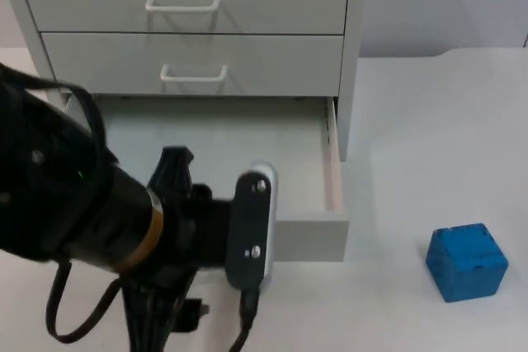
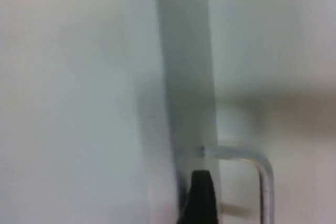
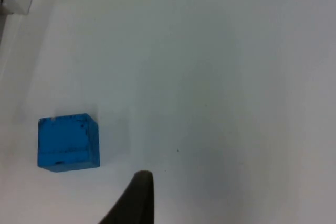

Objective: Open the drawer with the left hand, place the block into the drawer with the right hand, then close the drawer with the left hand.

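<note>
Bottom drawer (image 1: 247, 154) was pulled well out, cavity bare. Left gripper (image 2: 202, 203) sat at drawer front by handle (image 2: 257, 177), one fingertip against front panel; finger spread couldn't be told. Judged pull nearly done: keep it straight, release handle cleanly. Blue block (image 1: 466, 261) sat on table (image 1: 429, 121), right of drawer, well apart. Right gripper (image 3: 134, 203) hovered near block, untouching; opening couldn't be told.

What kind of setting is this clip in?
Likely a lab test bench: a small white drawer unit with its bottom drawer open, a lone blue block on a bare white table, grey partition behind.
</note>
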